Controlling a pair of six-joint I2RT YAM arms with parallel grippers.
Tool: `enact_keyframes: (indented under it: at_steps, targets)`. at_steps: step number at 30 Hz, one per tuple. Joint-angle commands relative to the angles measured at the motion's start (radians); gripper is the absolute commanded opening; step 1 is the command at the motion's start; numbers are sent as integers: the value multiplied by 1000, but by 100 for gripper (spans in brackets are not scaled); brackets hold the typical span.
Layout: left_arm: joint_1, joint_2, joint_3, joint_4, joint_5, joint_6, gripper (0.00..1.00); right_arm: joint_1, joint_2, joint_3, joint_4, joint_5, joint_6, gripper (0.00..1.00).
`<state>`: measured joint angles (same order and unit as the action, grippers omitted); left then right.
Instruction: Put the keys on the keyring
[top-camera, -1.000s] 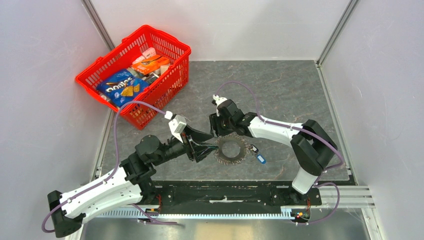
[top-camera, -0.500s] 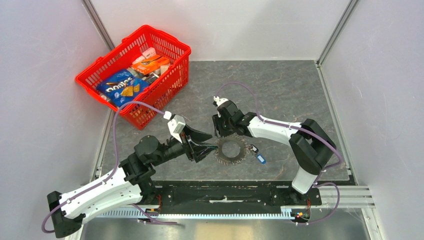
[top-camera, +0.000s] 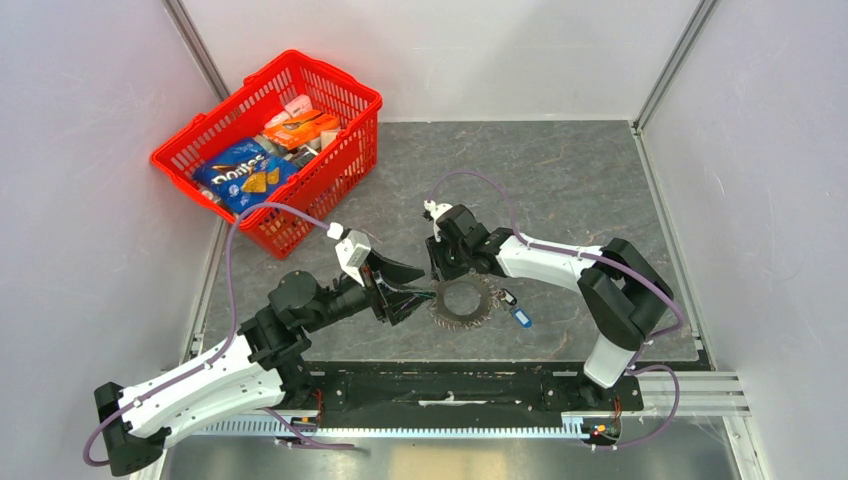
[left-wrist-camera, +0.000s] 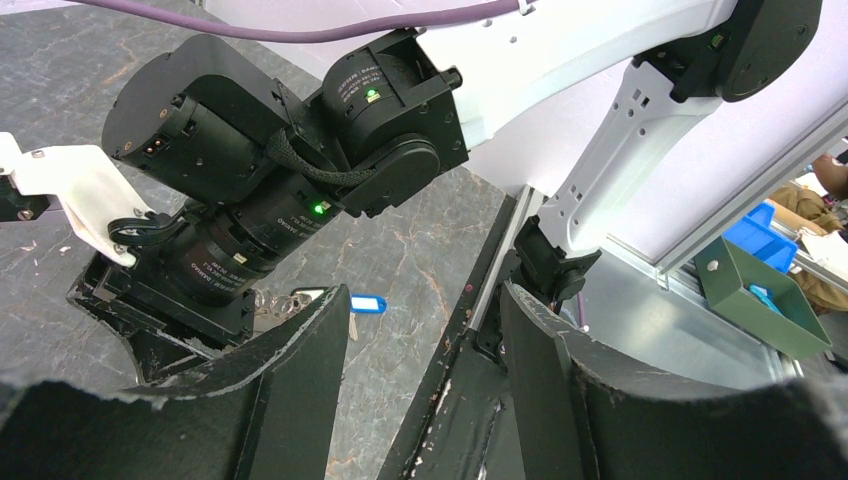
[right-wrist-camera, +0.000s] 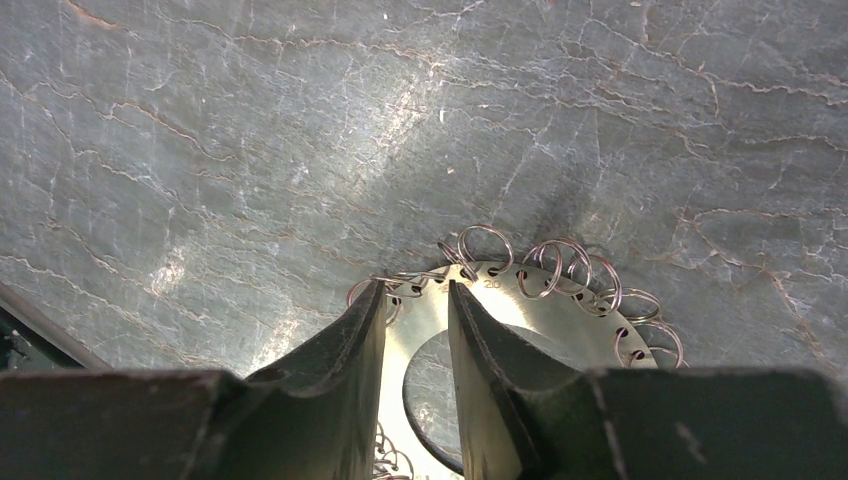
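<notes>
Edging closer since a second ago, the right gripper (top-camera: 440, 272) has narrowed its jaws, which now stand slightly apart astride the far rim of the keyring (top-camera: 462, 298). This lies flat on the desk (top-camera: 580, 180). The blue-headed key (top-camera: 520, 317) lies just beside it on the right. The left gripper (top-camera: 420, 287), spread wide and holding nothing, hovers at the keyring's left edge.

Keyring (top-camera: 462, 300): grey metal ring w/ small wire rings round its edge, flat on desk (top-camera: 580, 180); blue key (top-camera: 520, 316) just right.
</notes>
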<state>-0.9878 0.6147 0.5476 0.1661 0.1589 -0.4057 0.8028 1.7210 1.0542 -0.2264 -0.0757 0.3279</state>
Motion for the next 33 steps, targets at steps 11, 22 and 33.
enact_keyframes:
  at_steps: [11,22,33]
  targets:
    - [1,-13,-6,23,-15,33,64,2,6,18,0,3,-39,31]
    - [2,-13,-9,23,-15,34,64,22,17,14,-25,35,-64,34]
    - [1,-18,-9,21,-19,35,64,35,50,52,-23,40,-76,36]
